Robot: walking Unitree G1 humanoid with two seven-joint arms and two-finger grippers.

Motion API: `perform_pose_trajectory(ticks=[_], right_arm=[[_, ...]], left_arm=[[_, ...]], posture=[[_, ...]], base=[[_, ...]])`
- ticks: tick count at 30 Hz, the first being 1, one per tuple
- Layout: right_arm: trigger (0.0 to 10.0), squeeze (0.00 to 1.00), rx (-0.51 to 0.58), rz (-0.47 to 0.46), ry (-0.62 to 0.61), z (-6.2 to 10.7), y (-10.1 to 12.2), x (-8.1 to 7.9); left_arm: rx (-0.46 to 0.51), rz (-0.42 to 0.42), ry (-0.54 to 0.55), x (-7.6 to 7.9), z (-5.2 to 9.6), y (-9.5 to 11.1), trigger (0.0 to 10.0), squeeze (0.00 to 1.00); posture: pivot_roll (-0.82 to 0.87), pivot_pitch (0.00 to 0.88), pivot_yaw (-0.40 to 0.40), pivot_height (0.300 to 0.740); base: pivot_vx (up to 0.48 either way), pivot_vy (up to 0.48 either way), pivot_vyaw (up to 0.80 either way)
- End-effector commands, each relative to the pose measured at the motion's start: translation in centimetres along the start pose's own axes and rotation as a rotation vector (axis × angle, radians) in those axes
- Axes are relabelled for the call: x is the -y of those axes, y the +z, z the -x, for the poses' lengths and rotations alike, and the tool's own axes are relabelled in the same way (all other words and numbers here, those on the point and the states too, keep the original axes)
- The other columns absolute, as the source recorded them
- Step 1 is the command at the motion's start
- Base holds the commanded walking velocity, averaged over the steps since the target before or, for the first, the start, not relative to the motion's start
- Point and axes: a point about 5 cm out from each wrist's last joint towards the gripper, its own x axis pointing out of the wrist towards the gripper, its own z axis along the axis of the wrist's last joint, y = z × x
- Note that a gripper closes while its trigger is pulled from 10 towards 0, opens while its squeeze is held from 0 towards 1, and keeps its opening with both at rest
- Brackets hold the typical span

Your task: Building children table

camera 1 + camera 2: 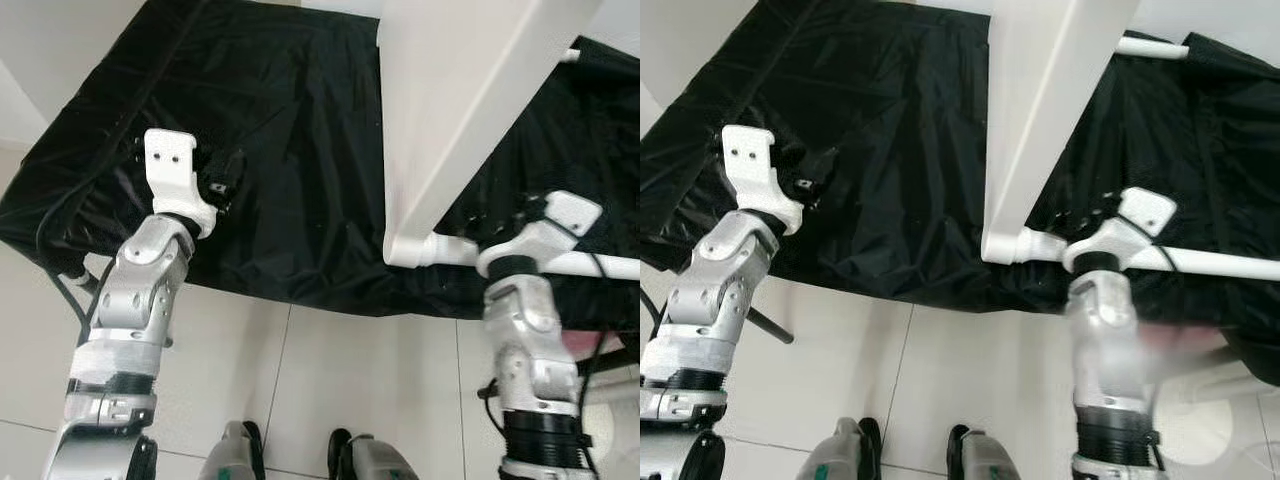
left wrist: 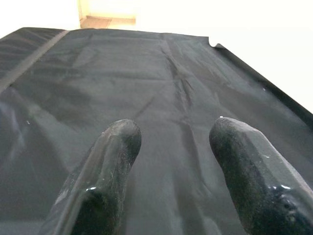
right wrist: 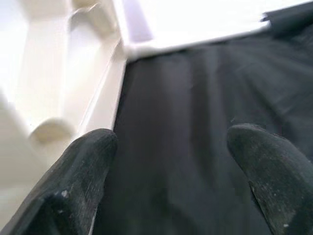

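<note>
No bins or boxes in front of me here, just a low platform draped in a black cloth [image 1: 290, 150], shiny and crinkly like thin nylon, hanging over the edge down toward the pale floor tiles [image 1: 340, 390]. The white tabletop panel [image 1: 450, 110] is tipped up on its edge on the cloth, smooth flat plastic-looking stuff, with a round socket at its near corner where a white tube leg [image 1: 600, 266] sticks out sideways. My right gripper [image 3: 171, 161] is right at that corner, the wrist sitting just over the tube, and from its wrist cam the white underside of the panel [image 3: 54, 73], all moulded ribs and rounded bosses, runs along just beside one finger [image 3: 78, 181]; the other finger [image 3: 274, 171] is over bare cloth. The two fingers are spread wide with nothing but cloth showing between them, so it's not gripping anything. My left gripper [image 2: 178, 147] is well off to the side of the panel, out over an empty stretch of cloth, fingers [image 2: 112, 161] also parted wide and not holding anything. Those fingers are matte black, rounded and a bit scuffed. Down at the bottom of the head view I can see my own feet [image 1: 235, 455] on the tiles.
</note>
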Motion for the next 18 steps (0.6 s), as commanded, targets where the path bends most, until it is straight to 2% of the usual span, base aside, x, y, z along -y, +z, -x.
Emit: perform_pose_trajectory(ticks=[1,8,11,18], right_arm=[[10.0,0.00,-0.011,0.000,0.038,0.0,-0.8,-0.5],[10.0,0.00,-0.031,0.031,0.146,0.0,-2.2,-2.1],[10.0,0.00,-0.047,0.060,0.173,0.1,-3.5,-3.0],[10.0,0.00,-0.068,0.036,0.166,0.3,-4.5,-3.2]], left_arm=[[0.006,-0.021,0.102,-0.3,0.5,-0.2,10.0,0.00],[-0.025,0.031,0.114,0.4,0.8,-1.3,10.0,0.00],[-0.078,0.064,0.097,1.5,1.0,-2.6,10.0,0.00],[-0.093,0.053,0.089,1.8,1.0,-3.4,10.0,0.00]], posture=[[-0.02,0.146,-0.041,0.740],[0.00,0.117,-0.017,0.740],[0.01,0.100,-0.021,0.740],[0.02,0.083,-0.029,0.740]], base=[[0.000,0.000,0.00],[0.000,0.000,0.00],[0.000,0.000,0.00],[0.000,0.000,0.00]])
